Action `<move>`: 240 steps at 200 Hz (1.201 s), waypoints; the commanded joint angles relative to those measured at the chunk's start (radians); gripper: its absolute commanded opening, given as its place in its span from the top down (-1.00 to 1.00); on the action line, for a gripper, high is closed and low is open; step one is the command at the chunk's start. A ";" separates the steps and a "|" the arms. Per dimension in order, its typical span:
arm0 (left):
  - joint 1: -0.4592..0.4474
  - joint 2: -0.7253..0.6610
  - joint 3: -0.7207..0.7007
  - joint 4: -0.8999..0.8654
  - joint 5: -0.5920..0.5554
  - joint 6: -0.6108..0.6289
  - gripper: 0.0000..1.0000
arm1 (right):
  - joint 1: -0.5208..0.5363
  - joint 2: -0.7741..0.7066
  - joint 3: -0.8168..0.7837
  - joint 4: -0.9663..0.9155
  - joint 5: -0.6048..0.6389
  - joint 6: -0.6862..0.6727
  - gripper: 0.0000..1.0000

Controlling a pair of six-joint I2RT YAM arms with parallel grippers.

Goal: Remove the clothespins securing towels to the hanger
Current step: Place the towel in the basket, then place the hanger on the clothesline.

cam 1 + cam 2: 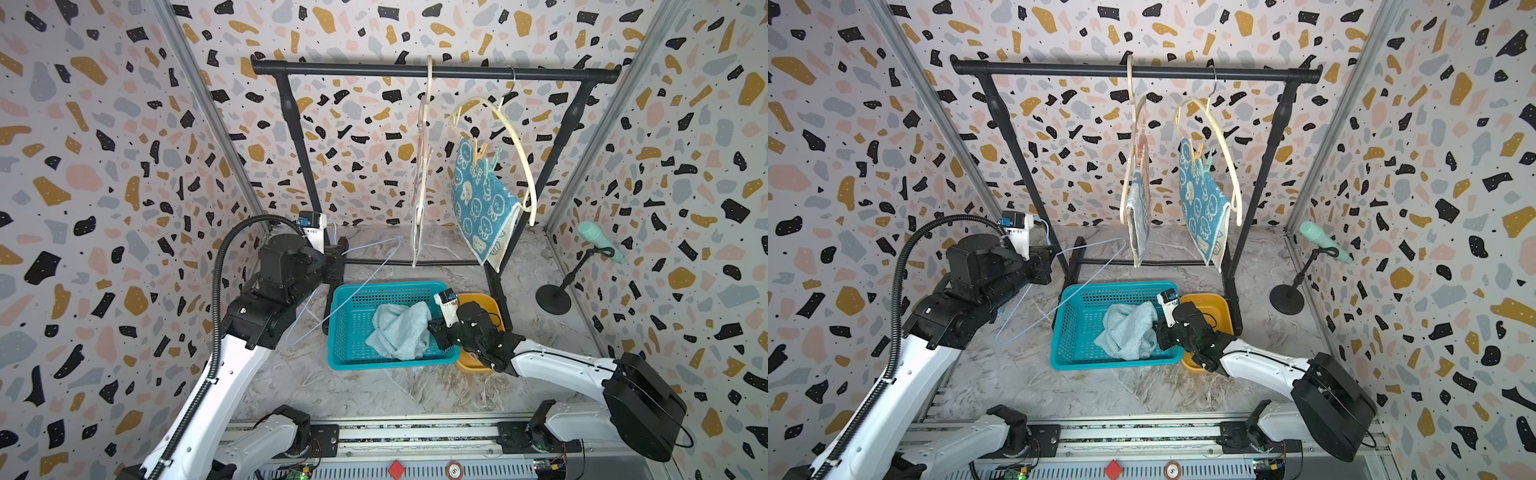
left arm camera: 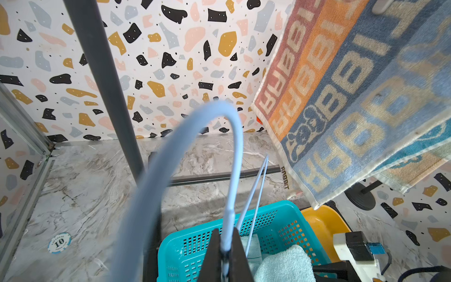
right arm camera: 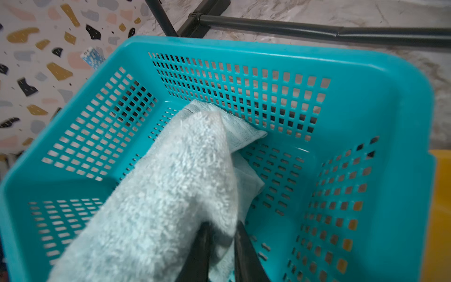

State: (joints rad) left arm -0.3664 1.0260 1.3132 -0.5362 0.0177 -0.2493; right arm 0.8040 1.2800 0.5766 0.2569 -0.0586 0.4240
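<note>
Stereo pair overhead, wrist views close, sharing basket (image 3: 268, 48)

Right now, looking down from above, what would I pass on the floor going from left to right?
teal basket → yellow tub → black microphone stand

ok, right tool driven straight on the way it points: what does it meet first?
The right tool meets the pale blue towel at once; it lies between the jaws. Beyond, probably the teal basket wall, depth unclear.
</note>
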 commanded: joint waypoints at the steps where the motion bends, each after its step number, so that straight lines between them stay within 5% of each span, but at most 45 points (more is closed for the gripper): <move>1: 0.006 -0.002 0.002 0.062 0.028 0.008 1.00 | 0.005 -0.085 -0.004 -0.055 0.012 0.010 0.03; 42: 0.005 -0.009 0.002 0.063 0.033 0.004 1.00 | 0.004 -0.236 0.028 -0.136 0.023 -0.021 -0.25; 116: 0.005 -0.002 0.004 0.054 0.065 0.010 1.00 | 0.003 -0.413 0.102 -0.273 0.020 -0.053 -0.31; 182: 0.006 -0.002 0.054 -0.068 0.202 0.039 1.00 | -0.048 -0.573 0.225 -0.362 -0.275 -0.123 -0.30; 240: 0.002 -0.093 0.046 -0.307 0.301 0.091 1.00 | -0.057 -0.540 0.363 -0.451 -0.464 -0.252 -0.31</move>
State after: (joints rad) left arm -0.3664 0.9981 1.3426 -0.7441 0.2562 -0.1955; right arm 0.7517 0.7120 0.8864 -0.1272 -0.4084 0.2535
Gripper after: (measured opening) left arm 0.063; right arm 0.653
